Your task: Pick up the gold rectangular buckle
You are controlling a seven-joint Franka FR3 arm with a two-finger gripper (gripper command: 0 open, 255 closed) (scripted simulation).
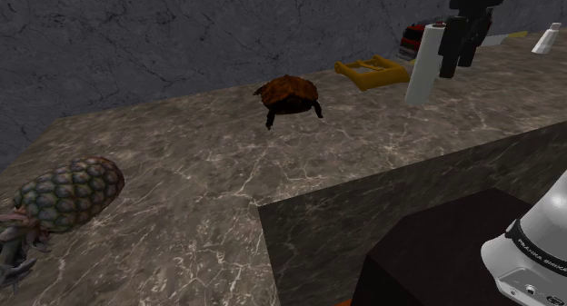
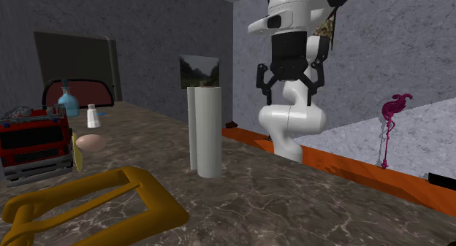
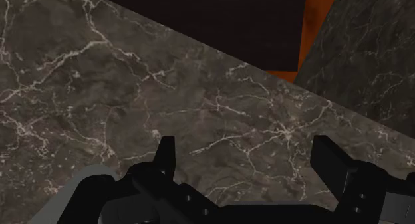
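- Since the all-black two-finger gripper [image 2: 291, 91] hangs high over the dark, white-veined marble counter [image 1: 209, 168] with its fingers spread and nothing between them, the claw is released. I judge it is poised for an approach rather than a grasp.
- The gold rectangular buckle [image 1: 368, 74] lies flat on the counter in the upper right of the shoulder view and at the lower left of the second exterior view. Lying flat as an open frame, its thin bars probably give the fingers an edge to straddle.
- A tall, plain white cylinder [image 1: 423, 66] stands upright between buckle and gripper in the shoulder view, so it looks like an obstacle to skirt.
- Beneath the fingers in the wrist view is veined marble, so the hand seems not yet above the buckle.
- A red toy fire engine [image 2: 33, 144] sits at the left edge of the second exterior view, above the buckle; no writing on it is readable.
- Small dark lettering on the white arm base [image 1: 536, 250], at the lower right of the shoulder view, reads "FRANKA EMIKA".
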